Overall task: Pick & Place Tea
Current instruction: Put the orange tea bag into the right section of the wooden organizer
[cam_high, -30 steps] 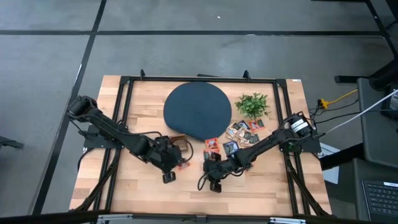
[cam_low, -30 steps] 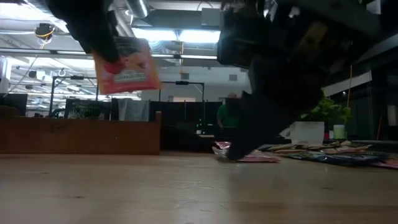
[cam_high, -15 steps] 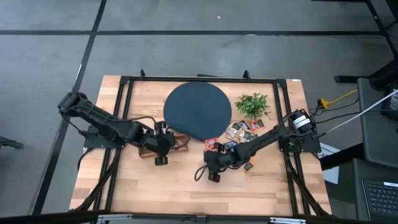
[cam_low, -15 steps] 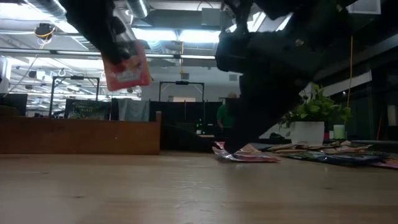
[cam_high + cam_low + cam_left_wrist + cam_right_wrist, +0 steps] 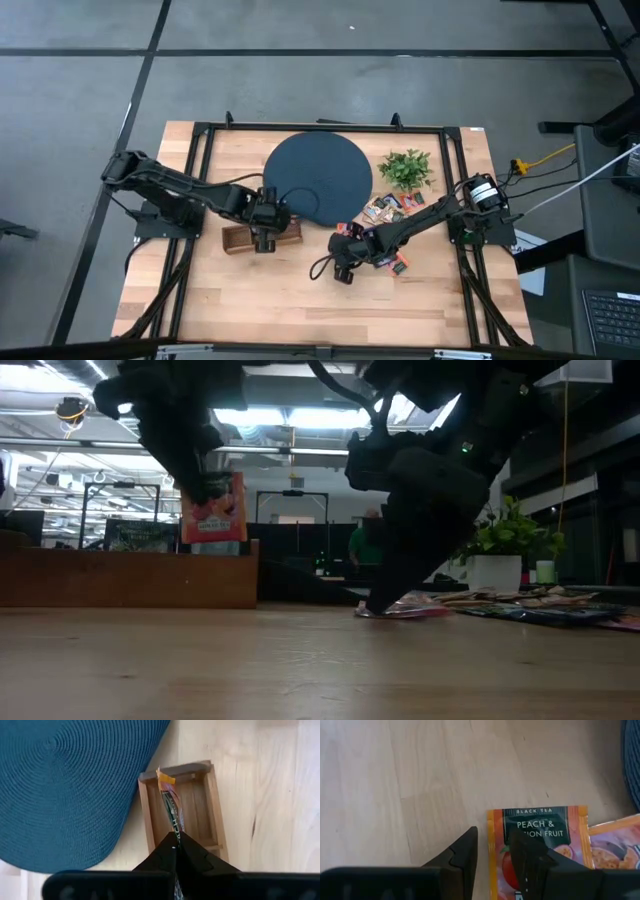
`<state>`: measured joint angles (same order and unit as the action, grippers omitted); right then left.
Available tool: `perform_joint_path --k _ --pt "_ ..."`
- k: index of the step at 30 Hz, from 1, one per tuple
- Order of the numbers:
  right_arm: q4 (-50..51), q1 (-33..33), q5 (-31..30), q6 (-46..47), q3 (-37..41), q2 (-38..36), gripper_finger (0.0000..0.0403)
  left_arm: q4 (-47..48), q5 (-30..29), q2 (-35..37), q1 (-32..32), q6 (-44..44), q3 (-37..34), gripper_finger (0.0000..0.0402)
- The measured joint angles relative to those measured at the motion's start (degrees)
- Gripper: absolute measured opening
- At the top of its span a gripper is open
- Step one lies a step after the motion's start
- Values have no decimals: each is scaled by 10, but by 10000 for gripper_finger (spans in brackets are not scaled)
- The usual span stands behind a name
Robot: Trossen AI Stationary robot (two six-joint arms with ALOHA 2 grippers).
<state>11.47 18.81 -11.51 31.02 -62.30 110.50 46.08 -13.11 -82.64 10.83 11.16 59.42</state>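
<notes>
Left wrist view shows the left gripper (image 5: 175, 845) clamped on a sachet's (image 5: 170, 807) edge above the wooden box (image 5: 212, 805)—light, thin, floppy, best pinched there—while at the disc's (image 5: 317, 178) 5 o'clock the right gripper (image 5: 492, 852), fingers apart, straddles a peach sachet's (image 5: 540, 832) edge.

I count two arms, one round blue mat (image 5: 317, 177), one wooden tray (image 5: 182, 810), one small plant (image 5: 406, 167), one sachet (image 5: 170, 805) pinched in my left hand (image 5: 176, 845), one loose heap of sachets (image 5: 385, 222) beside my right hand (image 5: 492, 852), too overlapped to number
</notes>
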Motion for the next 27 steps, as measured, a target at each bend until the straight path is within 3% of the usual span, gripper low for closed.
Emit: perform_joint_path --k 13,27 --pt "3 0 0 3 0 0 115 0 -12 -63 -18 -41 0 3" --pt "-1 0 0 9 0 0 115 0 -39 -65 -17 -35 0 10"
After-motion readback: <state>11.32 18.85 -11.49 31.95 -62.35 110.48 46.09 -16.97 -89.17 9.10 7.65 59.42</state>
